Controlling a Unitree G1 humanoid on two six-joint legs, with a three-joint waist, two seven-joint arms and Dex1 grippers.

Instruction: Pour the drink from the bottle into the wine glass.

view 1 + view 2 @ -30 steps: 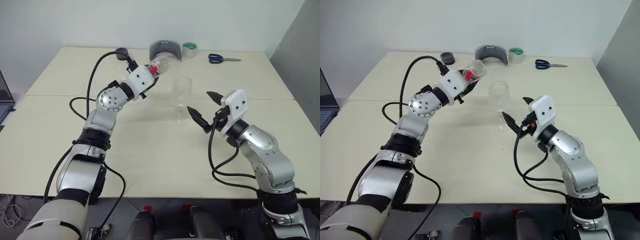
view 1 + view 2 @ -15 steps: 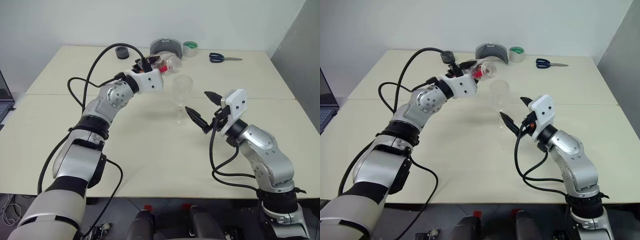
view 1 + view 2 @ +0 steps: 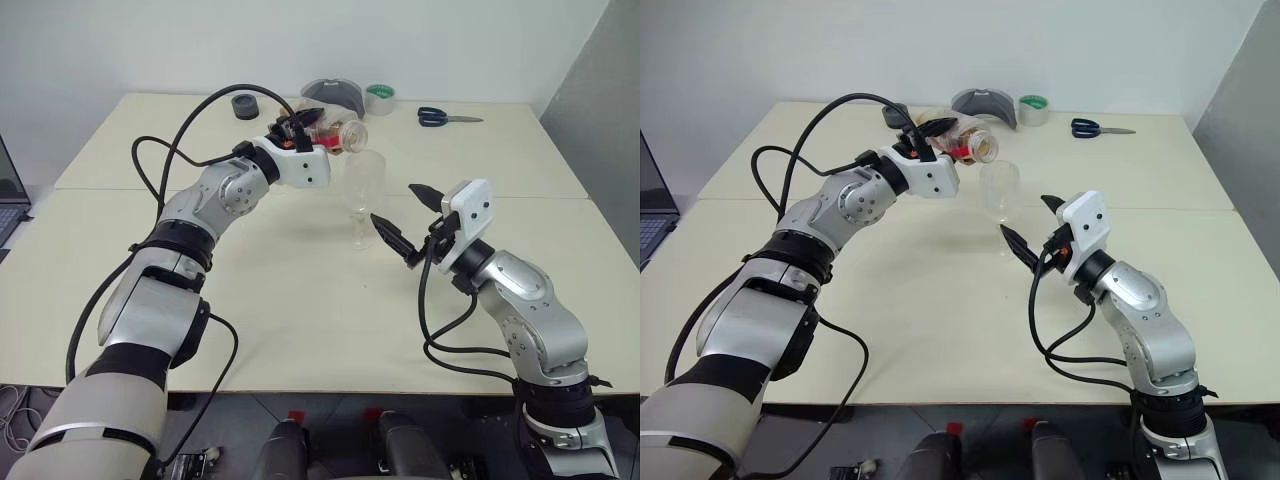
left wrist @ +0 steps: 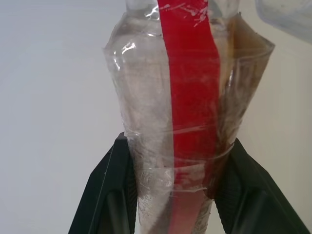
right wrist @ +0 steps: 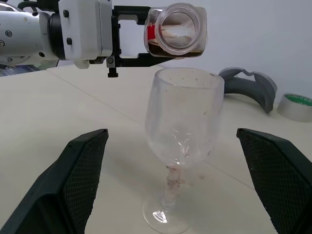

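My left gripper [image 3: 312, 128] is clamped on the bottle [image 5: 176, 30], tipped on its side with the open mouth just above the wine glass [image 5: 181, 126] on the desk [image 3: 300, 290]. The drink [image 5: 170, 50] sits at the lip; the glass looks empty. My right gripper [image 3: 408, 214] waits beside it, fingers apart.

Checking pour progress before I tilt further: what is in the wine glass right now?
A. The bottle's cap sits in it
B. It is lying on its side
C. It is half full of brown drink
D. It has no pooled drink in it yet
D: the wine glass stands upright and clear under the tipped bottle, whose drink sits at the open mouth, not yet running out.
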